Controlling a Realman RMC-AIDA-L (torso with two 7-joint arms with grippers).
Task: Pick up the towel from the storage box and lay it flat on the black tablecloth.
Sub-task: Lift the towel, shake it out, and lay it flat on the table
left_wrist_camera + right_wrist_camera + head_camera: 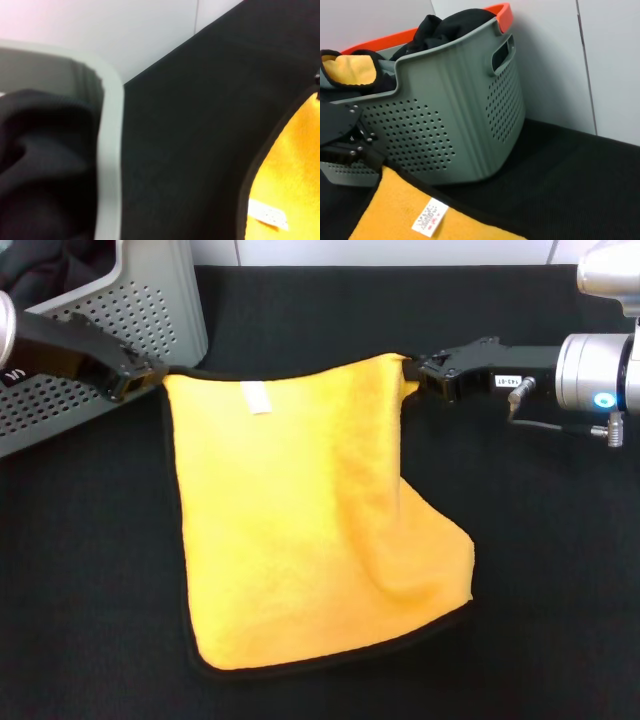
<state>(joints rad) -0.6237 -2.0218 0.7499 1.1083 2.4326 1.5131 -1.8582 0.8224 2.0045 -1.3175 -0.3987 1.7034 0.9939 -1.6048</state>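
Already out of the storage box (pixel 150 310), the towel (pixel 310 520) was stretched over the black tablecloth (pixel 540 570).
Its far corners were pinched by the left gripper (pixel 150 372) and right gripper (pixel 415 368); an uneven release could leave the near-right fold bunched.

a test bench – black tablecloth (pixel 540 570), plain white wall panels (pixel 615 60) behind.

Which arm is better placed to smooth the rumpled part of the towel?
Right, probably. The towel is held by two corners, left gripper and right gripper each pinching one. The fold sits along the towel's right edge, nearer the right gripper; the left is by the storage box.
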